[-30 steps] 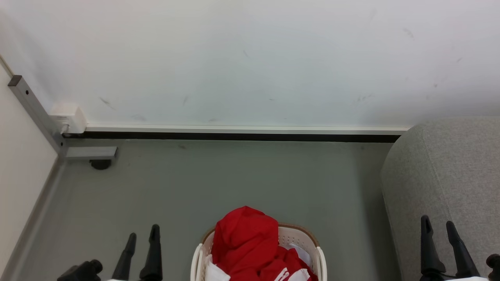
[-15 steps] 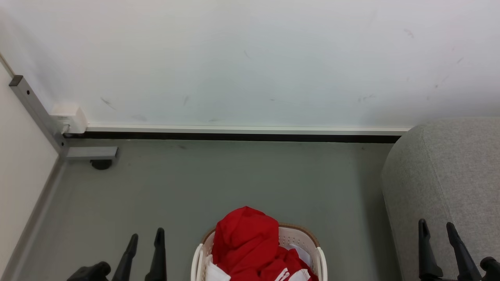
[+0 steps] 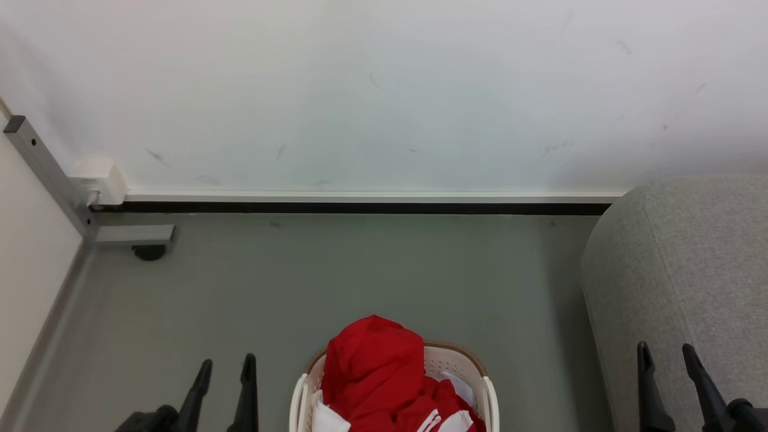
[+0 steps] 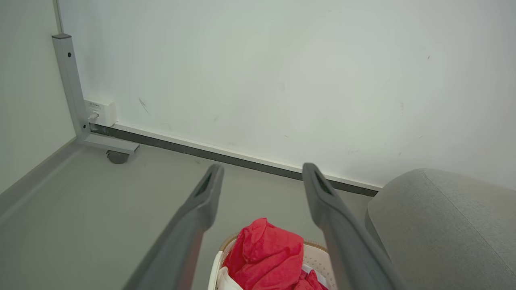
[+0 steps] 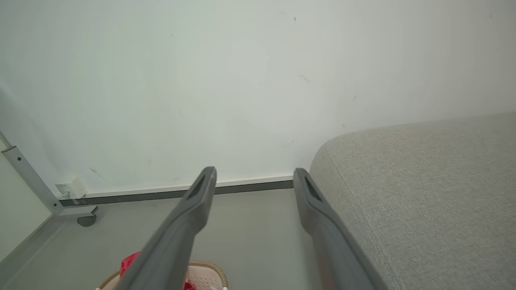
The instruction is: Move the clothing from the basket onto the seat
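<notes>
Bright red clothing (image 3: 375,372) with white stripes is heaped in a cream-white perforated basket (image 3: 459,366) on the grey floor at the bottom centre. The light grey seat (image 3: 690,264) rises at the right. My left gripper (image 3: 228,363) stands open to the left of the basket, nothing between its fingers. Over the seat's front edge, my right gripper (image 3: 665,351) is open and holds nothing. In the left wrist view the clothing (image 4: 268,253) lies below the gripper (image 4: 260,171), between its spread fingers. In the right wrist view the basket (image 5: 209,272) shows below, with the seat (image 5: 423,181) to the right.
A white wall with a dark baseboard (image 3: 360,208) closes the far side. A grey metal frame (image 3: 45,174) with a white socket box (image 3: 99,180) and a caster (image 3: 149,252) stands at the far left. Bare grey floor (image 3: 360,270) lies between basket and wall.
The head view has shifted slightly. Both grippers sit lower in the view than a second ago, and the left one a little further right. Basket and clothing have not moved.
</notes>
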Controlling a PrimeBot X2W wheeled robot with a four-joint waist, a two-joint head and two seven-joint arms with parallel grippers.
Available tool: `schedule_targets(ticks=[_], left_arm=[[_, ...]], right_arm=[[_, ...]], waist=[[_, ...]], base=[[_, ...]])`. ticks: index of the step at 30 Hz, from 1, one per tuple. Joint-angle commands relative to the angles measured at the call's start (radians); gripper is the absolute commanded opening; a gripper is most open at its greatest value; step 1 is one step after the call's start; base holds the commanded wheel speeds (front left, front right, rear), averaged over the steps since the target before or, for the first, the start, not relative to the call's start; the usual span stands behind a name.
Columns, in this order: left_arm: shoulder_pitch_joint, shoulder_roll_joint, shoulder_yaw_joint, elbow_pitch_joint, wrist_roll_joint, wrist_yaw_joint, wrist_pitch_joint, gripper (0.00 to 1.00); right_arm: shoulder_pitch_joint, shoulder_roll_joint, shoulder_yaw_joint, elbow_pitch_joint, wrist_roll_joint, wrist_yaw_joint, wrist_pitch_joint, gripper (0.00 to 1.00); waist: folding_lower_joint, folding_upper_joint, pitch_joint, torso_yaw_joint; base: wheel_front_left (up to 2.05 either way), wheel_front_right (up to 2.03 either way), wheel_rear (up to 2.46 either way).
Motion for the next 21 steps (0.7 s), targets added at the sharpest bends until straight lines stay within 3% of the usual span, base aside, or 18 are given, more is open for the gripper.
schedule_targets(ticks=[1, 12, 21], left_arm=[[0.011, 0.009, 0.003, -0.006, 0.029, -0.003, -0.010, 1.00], [0.008, 0.009, 0.005, -0.011, 0.104, -0.007, -0.028, 1.00], [-0.043, 0.009, 0.012, -0.021, 0.151, -0.019, -0.035, 1.00]], right_arm=[[0.008, -0.008, 0.000, 0.000, -0.021, -0.002, -0.009, 1.00], [-0.003, -0.009, 0.017, -0.009, -0.083, -0.002, -0.030, 1.00], [-0.049, -0.008, 0.043, -0.038, -0.088, -0.002, -0.035, 1.00]], waist=[[0.0000, 0.0000, 0.001, -0.003], [0.0000, 0.0000, 0.025, -0.035], [0.0000, 0.0000, 0.118, -0.086]], base=[[0.00, 0.00, 0.00], [0.00, 0.00, 0.00], [0.00, 0.00, 0.00]])
